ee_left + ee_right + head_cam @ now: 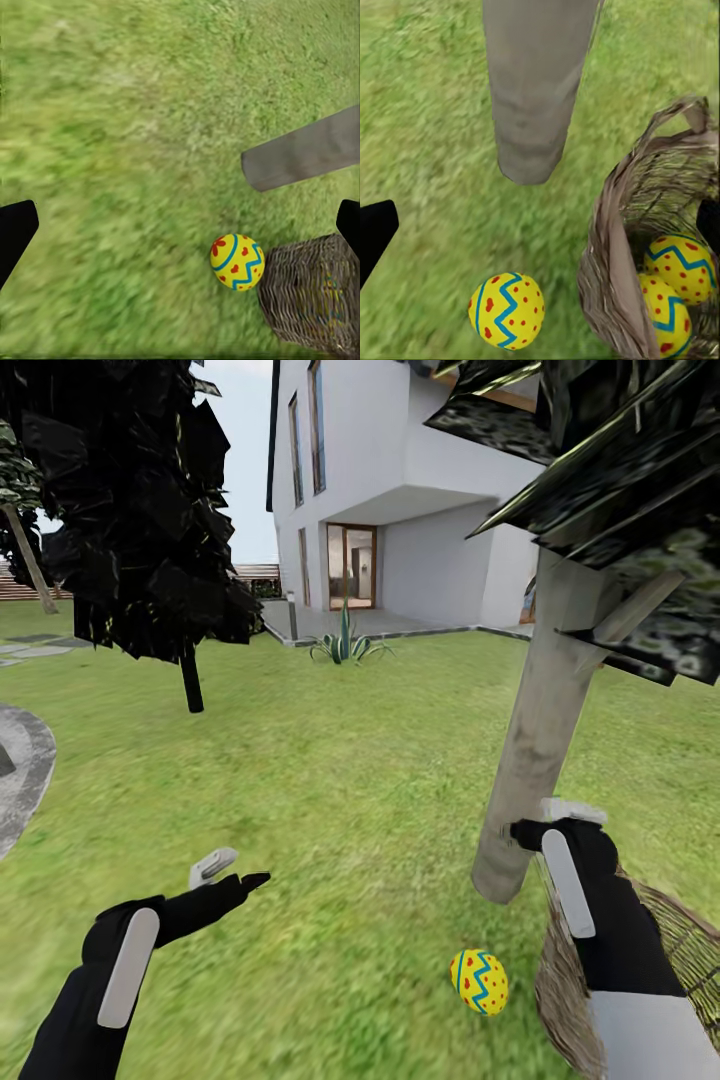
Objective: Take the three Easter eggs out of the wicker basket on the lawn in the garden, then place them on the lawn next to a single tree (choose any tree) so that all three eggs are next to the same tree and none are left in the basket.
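From the head camera, one Easter egg (pixel 479 981) is lying on the lawn (pixel 330 800) near the foot of the tree (pixel 540 730), while the right gripper (pixel 545 820) is hovering over the lawn by the wicker basket's left rim and the left gripper (pixel 232 871) is standing spread and empty. The left wrist camera is showing that egg just beside the basket. The right wrist camera is looking between wide-apart, empty fingers at two eggs (pixel 679 289) in the basket, so the right arm should be moving across above the upper one before descending, clear of the rim.
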Controlling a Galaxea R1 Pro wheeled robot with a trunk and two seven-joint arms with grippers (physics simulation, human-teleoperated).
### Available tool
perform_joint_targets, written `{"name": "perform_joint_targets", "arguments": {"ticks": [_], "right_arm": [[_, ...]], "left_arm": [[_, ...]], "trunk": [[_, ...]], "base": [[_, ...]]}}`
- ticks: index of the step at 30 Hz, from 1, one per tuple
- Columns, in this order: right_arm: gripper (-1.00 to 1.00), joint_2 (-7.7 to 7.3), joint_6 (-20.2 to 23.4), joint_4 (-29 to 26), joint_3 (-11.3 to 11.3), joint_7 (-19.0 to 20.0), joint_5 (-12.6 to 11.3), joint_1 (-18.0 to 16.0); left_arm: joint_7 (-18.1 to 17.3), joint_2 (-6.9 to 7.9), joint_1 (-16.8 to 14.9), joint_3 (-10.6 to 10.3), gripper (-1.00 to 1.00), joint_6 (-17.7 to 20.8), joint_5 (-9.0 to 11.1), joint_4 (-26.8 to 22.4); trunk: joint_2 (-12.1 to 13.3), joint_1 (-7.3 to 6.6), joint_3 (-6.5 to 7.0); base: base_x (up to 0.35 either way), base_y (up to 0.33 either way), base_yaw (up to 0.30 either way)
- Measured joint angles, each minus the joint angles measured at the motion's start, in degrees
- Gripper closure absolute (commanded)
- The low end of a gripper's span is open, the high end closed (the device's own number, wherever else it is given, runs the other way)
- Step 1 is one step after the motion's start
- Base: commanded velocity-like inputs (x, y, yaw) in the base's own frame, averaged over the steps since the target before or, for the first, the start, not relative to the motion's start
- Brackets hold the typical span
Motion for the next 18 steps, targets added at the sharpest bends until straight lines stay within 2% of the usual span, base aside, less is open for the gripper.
{"name": "perform_joint_targets", "arguments": {"ticks": [1,2,9,11,12,14,18], "right_arm": [[-1.0,-0.89,0.2,2.4,-2.9,0.1,0.2,-1.0],[-1.0,-1.37,0.1,4.0,-4.6,0.1,0.0,-1.6],[-1.0,-3.78,0.1,8.8,-10.6,0.2,-0.1,-3.1],[-1.0,-5.63,0.1,11.1,-13.5,0.3,-0.1,-3.2],[-1.0,-5.92,0.0,11.4,-14.1,0.3,-0.2,-3.2],[-1.0,-6.86,0.0,12.7,-17.0,0.7,-0.2,-3.2],[-1.0,-7.19,-0.1,14.3,-18.2,1.4,-0.4,-3.2]], "left_arm": [[0.0,0.06,0.0,0.0,-1.0,0.0,0.0,0.9],[0.0,0.08,0.0,0.0,-1.0,0.0,0.0,1.3],[0.0,0.05,0.0,0.0,-1.0,0.0,-0.1,2.0],[0.0,0.04,0.0,0.0,-1.0,0.0,-0.1,2.1],[0.0,0.04,0.0,0.0,-1.0,0.0,-0.1,2.1],[0.1,0.03,0.0,0.0,-1.0,0.0,-0.1,2.1],[0.0,0.03,0.0,-0.1,-1.0,0.0,-0.5,2.1]], "trunk": [[0.4,-0.22,0.18],[0.8,-0.44,0.36],[3.6,-1.98,1.62],[4.4,-2.42,1.97],[4.8,-2.64,2.15],[5.6,-3.08,2.51],[6.8,-3.74,3.06]], "base": [[0.0,0.0,0.0],[0.0,0.0,0.0],[0.0,0.0,0.0],[0.0,0.0,0.0],[0.0,0.0,0.0],[0.0,0.0,0.0],[0.0,0.0,0.0]]}}
